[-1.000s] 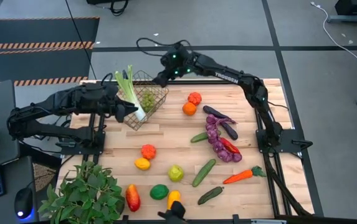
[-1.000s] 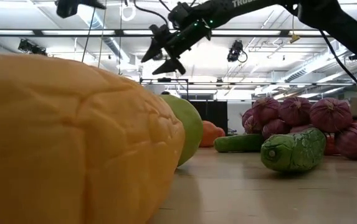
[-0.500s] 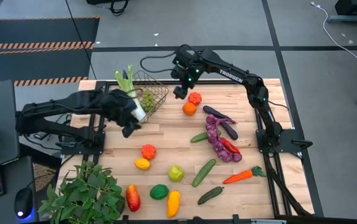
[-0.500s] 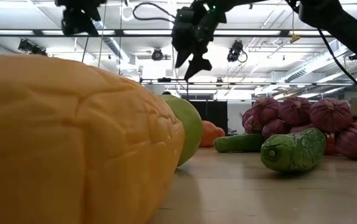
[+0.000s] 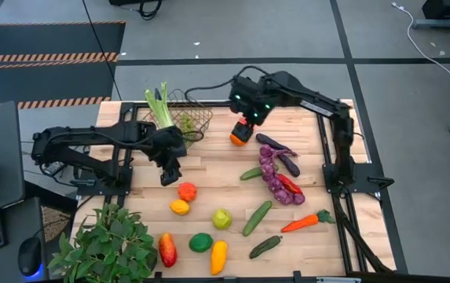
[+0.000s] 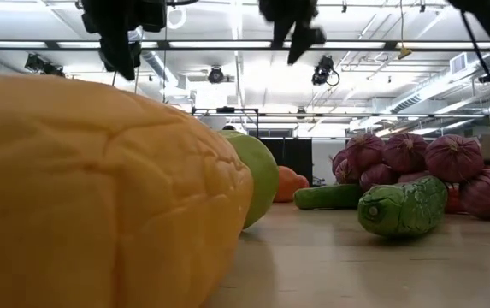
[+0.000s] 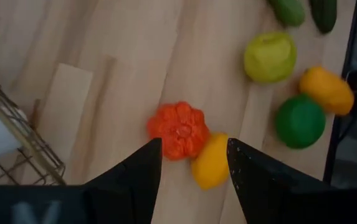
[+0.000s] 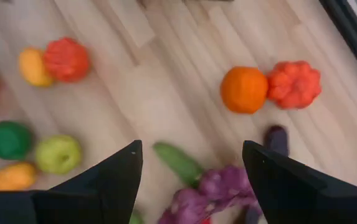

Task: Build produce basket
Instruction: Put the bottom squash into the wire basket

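Bronze wire basket (image 5: 184,116) holding celery (image 5: 160,104) and grapes (image 5: 186,123). Left tool (image 5: 167,174) open above desk (image 5: 209,173); right tool (image 5: 247,118) open too.

A: Where is the basket (image 5: 187,118)?
B: It sits at the far left of the bench, a dark wire-mesh square, with the celery (image 5: 162,105) standing up in it and green grapes (image 5: 186,124) beside the stalks.

A: And the loose produce?
B: An orange (image 5: 239,137) touches a ribbed red-orange piece (image 5: 246,123) near the far edge. The purple onions (image 5: 272,174) trail down the right side, with 2 dark eggplants (image 5: 279,153) alongside. Another ribbed red-orange piece (image 5: 187,191) touches a yellow lemon (image 5: 179,207) left of the middle.

A: Nearer the front?
B: A yellow-green apple (image 5: 221,218), a cucumber (image 5: 257,218), a carrot (image 5: 303,222), a green lime (image 5: 200,242) and a yellow-orange piece (image 5: 218,255).
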You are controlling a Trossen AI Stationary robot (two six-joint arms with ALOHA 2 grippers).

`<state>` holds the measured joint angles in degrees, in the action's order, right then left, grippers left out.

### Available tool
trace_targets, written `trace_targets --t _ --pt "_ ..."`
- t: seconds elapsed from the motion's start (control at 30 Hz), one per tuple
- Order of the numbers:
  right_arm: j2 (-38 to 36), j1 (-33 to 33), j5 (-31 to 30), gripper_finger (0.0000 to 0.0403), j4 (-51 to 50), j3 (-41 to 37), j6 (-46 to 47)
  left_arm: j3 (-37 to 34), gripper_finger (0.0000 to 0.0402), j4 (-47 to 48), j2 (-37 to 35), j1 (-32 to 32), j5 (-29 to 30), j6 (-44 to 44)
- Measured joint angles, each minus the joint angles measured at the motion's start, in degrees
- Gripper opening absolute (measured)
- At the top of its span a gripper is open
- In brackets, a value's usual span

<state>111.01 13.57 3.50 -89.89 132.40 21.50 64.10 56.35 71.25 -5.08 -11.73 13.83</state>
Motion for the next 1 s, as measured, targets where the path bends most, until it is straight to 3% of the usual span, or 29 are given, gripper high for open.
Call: trace_targets --t 0.33,0.53,0.77,1.0 --pt "-6.7 -14.5 -13.5 0.0279 -0.2 -0.2 17.8 -8.3 0.0210 -7.0 0.1 3.8 0.5 7.3" --pt "-7.1 -23.0 -19.4 0.0279 -0.1 -0.2 24.3 -11.0 0.0267 -14.7 0.8 6.0 0.5 9.8" --pt "-7.1 -30.7 -23.4 0.0279 -0.1 -0.2 31.1 -11.1 0.0347 -15.3 6.3 9.2 1.5 9.1" --pt "-7.1 -35.7 -25.4 0.0279 -0.1 -0.2 38.0 -11.1 0.0395 -16.7 12.3 13.8 10.0 10.3"
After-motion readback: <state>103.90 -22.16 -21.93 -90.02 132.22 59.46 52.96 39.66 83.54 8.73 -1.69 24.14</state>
